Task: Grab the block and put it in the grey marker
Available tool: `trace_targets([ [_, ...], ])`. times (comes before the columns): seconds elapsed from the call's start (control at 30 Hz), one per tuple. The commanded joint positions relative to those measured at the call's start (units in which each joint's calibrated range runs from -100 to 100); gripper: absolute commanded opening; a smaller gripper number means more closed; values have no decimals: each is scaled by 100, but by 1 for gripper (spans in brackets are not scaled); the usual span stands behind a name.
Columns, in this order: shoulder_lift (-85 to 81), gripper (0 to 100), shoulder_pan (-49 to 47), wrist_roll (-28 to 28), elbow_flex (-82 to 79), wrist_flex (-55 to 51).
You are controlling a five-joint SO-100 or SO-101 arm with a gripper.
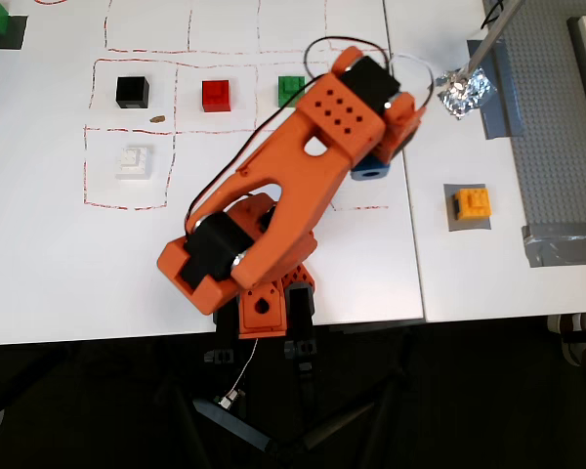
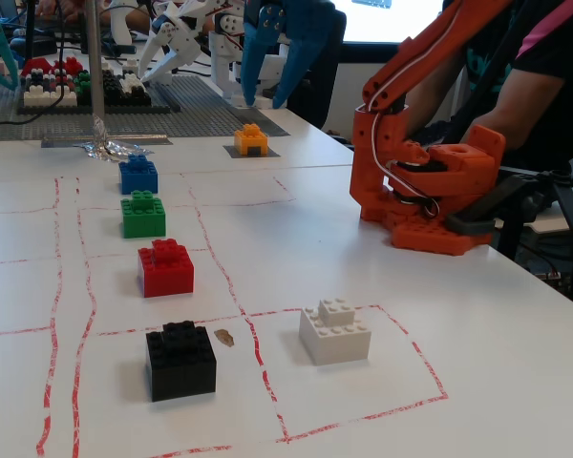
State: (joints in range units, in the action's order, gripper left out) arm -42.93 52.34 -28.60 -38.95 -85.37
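While the block sits on the grey marker, it looks light, rigid, smooth | best pinched across flat side walls, below the stud | gripper over bare table beside blue block, jaws hidden, can't tell.

Seven loose blocks sit on the table: one black, one red, two green, one blue, one white and one orange-yellow block. There are two grey markers, one crumpled foil piece and one orange arm.
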Motion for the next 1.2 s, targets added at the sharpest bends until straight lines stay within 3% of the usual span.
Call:
trace_targets([
  [0.0, -649, 0, -1039, 571, -166, 398],
  [0.3, -2208, 0, -3386, 1963, -1952, 1990],
  [0.57, -3708, 0, -4648, 2642, -3775, 3092],
  [0.97, -5595, 0, -5283, 3009, -5624, 3517],
  [1.17, -5655, 0, -5265, 3106, -6068, 3680],
])
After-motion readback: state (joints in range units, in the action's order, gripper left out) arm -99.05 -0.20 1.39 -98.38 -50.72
